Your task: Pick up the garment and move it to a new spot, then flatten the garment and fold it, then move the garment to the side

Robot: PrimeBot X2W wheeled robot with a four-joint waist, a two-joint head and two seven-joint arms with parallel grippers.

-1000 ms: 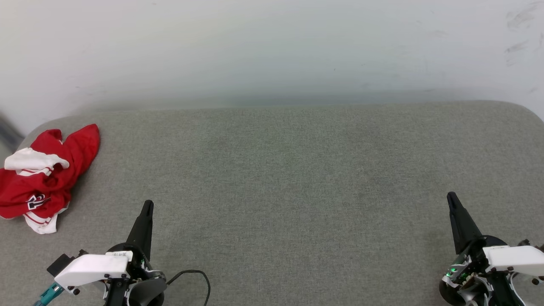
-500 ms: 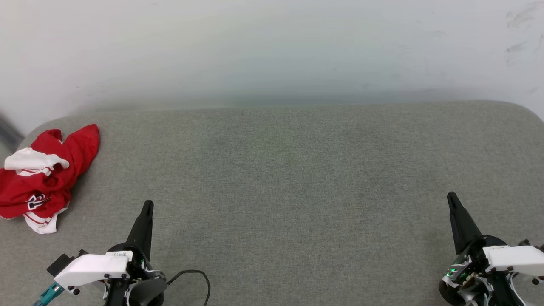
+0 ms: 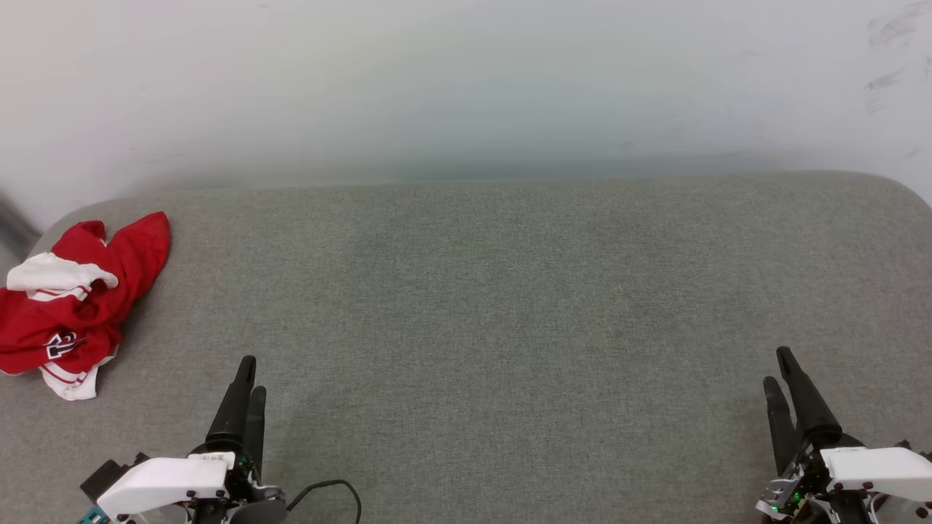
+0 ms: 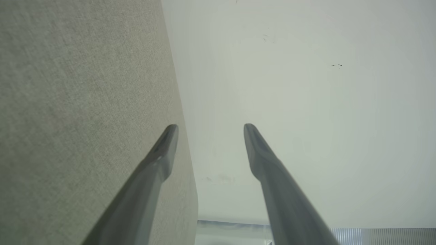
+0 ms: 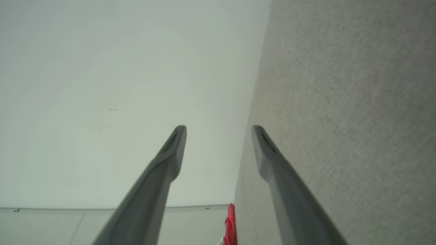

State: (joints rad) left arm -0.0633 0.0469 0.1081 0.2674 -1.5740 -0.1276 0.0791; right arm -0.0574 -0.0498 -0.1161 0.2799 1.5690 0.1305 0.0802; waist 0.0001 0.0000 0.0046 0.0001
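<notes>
The garment [image 3: 69, 306] is a crumpled red heap with a white sleeve and striped trim, lying at the far left edge of the grey padded table [image 3: 510, 291]. A thin red sliver of the garment [image 5: 230, 224] also peeks in at the bottom of the right wrist view. My left gripper [image 3: 250, 375] hovers at the lower left, below and to the right of the garment, jaws parted and empty; its fingers [image 4: 163, 153] stand apart in the left wrist view. My right gripper [image 3: 776, 367] is at the lower right, far from the garment, open and empty.
A pale wall [image 3: 466, 87] rises behind the table's far edge. A black cable [image 3: 335, 487] loops by the left wrist. The table's corners are rounded at the far left and far right.
Both grippers have gone from shut to open, each showing two separate fingers now. Both have dropped slightly lower in the head view. The garment has not moved.
</notes>
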